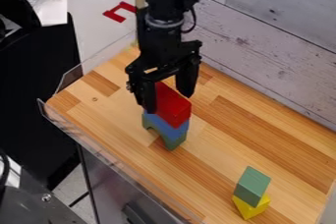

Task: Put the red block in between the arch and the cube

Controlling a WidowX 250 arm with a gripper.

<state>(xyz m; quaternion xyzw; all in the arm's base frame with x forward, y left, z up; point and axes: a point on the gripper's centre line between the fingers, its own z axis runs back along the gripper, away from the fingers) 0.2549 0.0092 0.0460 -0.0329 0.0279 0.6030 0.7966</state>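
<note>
Red block [173,109]: directly at the claw [169,102], lying on top of a blue piece [171,127], itself set on a green arch [172,142]. Whether the claw is clamped on the block or merely placed about it, I cannot tell from my station. The block appears smooth, rigid and solid, probably painted wood: light, hard to crush, and perhaps a little slippery if pinched near an edge. I would take it across its narrow width, at mid-length, with even pressure on the two long flat sides; an off-centre hold might let it swivel. Since it rests on loose-looking pieces, I judge a straight upward lift safest, as a sideways drag could topple the blue piece or the arch beneath the claw.

Right of the claw and nearer the camera, well apart from it: a green block [253,185], tilted in appearance, upon a yellow piece [251,208]. I take this green block to be the cube. The intended place would then be the stretch of wooden worktop [209,160] between the arch and that pair, reached by lifting first.

Beyond the claw: the plank wall [272,36]. Beyond it to the upper left: a red bracket-shaped piece [113,15], off the worktop.
</note>
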